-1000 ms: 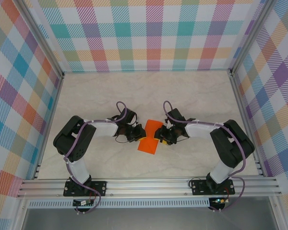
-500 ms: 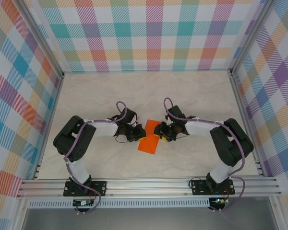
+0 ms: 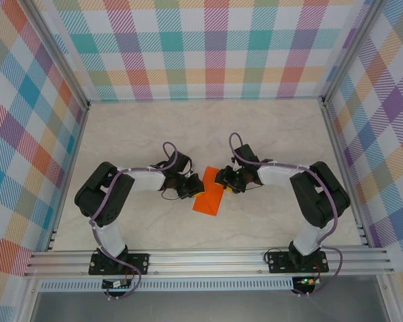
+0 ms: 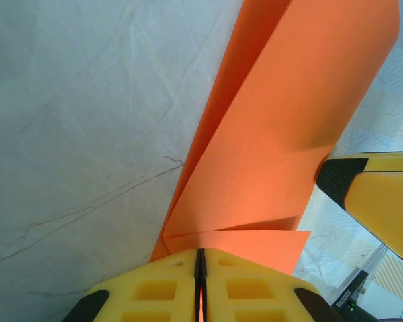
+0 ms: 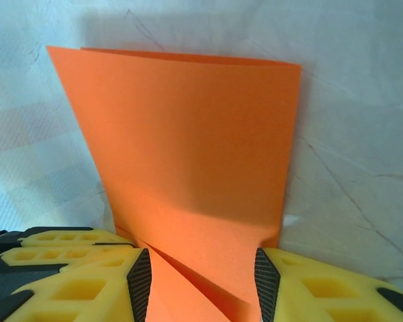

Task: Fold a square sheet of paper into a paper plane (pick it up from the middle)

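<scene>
The square sheet of paper (image 3: 209,198) is bright orange and folded into a narrower creased shape, lying at the middle of the table between the two arms. My left gripper (image 3: 191,187) is at its left edge. In the left wrist view the yellow fingers (image 4: 154,288) are pressed together on the near edge of the paper (image 4: 275,147), whose upper flap rises away. My right gripper (image 3: 224,180) is at the paper's far right end. It stands open (image 5: 201,268), with the paper (image 5: 188,141) lying between its ribbed pads (image 5: 140,282). One right finger (image 4: 383,201) shows in the left wrist view.
The pale marbled tabletop (image 3: 148,127) is walled by checked panels on three sides, with an aluminium rail (image 3: 208,258) along the near edge carrying both arm bases.
My right gripper has slid toward the far end of the paper and widened slightly. The left gripper and the paper's near part have stayed where they were.
</scene>
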Available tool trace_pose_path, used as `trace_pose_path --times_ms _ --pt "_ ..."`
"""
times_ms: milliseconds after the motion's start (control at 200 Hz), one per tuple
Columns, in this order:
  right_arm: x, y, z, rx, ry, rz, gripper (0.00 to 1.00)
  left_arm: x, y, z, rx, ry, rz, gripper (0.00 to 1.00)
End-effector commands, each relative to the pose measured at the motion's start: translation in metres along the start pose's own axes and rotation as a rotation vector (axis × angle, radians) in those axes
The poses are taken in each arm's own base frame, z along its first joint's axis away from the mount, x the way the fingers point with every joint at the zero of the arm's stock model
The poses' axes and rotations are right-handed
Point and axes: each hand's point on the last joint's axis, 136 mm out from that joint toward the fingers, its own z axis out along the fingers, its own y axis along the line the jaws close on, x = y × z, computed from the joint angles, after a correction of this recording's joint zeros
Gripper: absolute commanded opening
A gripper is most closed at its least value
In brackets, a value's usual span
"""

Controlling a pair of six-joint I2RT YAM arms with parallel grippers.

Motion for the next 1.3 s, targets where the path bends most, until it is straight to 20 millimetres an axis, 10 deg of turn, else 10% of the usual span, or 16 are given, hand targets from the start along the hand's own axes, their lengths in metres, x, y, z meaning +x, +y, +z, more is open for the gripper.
trace_pose_path --times_ms 0,885,1295 --pt "-0.005 0.000 -0.012 0.020 -0.053 -0.022 0.48 0.003 0.016 0.005 -0.070 0.005 -0.025 0.11" --pt "0.003 -0.016 -0.008 0.041 -0.045 0.024 0.49 0.002 0.015 0.004 -0.071 0.002 -0.025 0.11" --pt "0.022 0.014 0.010 -0.117 0.078 -0.028 0.43 0.001 0.013 0.004 -0.067 -0.001 -0.025 0.11"
